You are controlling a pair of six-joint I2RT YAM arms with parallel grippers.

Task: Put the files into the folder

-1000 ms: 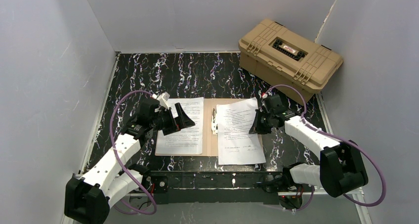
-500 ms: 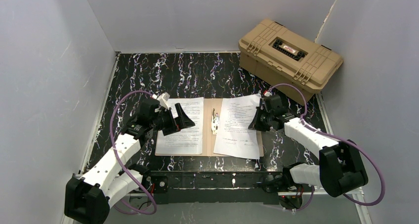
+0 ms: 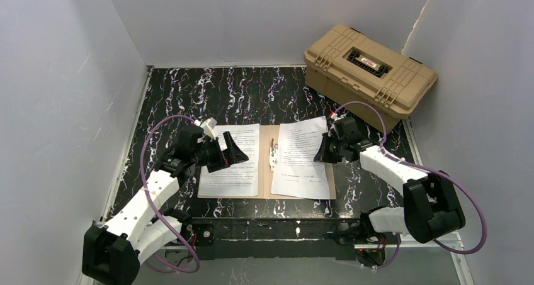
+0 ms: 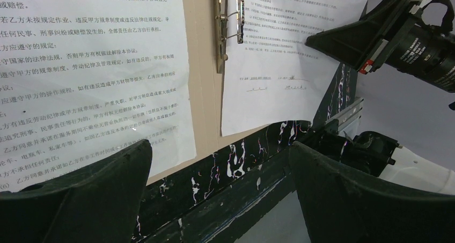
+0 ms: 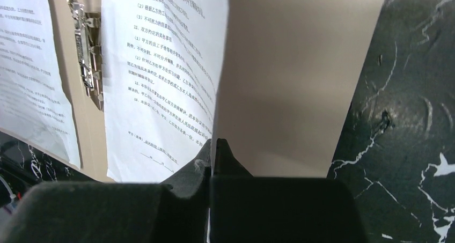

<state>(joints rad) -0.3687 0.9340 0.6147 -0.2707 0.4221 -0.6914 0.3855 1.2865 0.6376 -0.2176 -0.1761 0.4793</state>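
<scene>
An overhead view shows a tan card folder [image 3: 265,172] lying open and flat in the middle of a black marbled desk [image 3: 208,96], close to the desk's lower edge. One printed white file, the left sheet [image 3: 232,179], lies flat on the folder's left half. A second file, the right sheet [image 3: 301,165], covers the right half slightly askew, its top corner reaching just past the folder's upper edge.

The right gripper [image 3: 321,153] is pinched tight on the right sheet's right edge. Its wrist view shows that edge raised off the card, with bare folder beneath. The left gripper [image 3: 235,150] hangs over the left sheet with its fingers spread wide and nothing between them.

The paper looks light, thin and floppy. It will likely sag and curl away from a single pinch and slide easily on the smooth card. A shallow hold on the free edge, kept low, seems the safest way to move it. The folder is stiffer but also light, so it may shift if a sheet is dragged across it.

A small metal clip [image 3: 272,154] sits on the spine, just beside or touching the right sheet's left edge, and its wire loops could snag the paper. A bulky tan case [image 3: 368,68] stands at the upper right, near the right arm. Open desk lies above the folder, and pale walls [image 3: 63,109] close in the left, back and right sides.
</scene>
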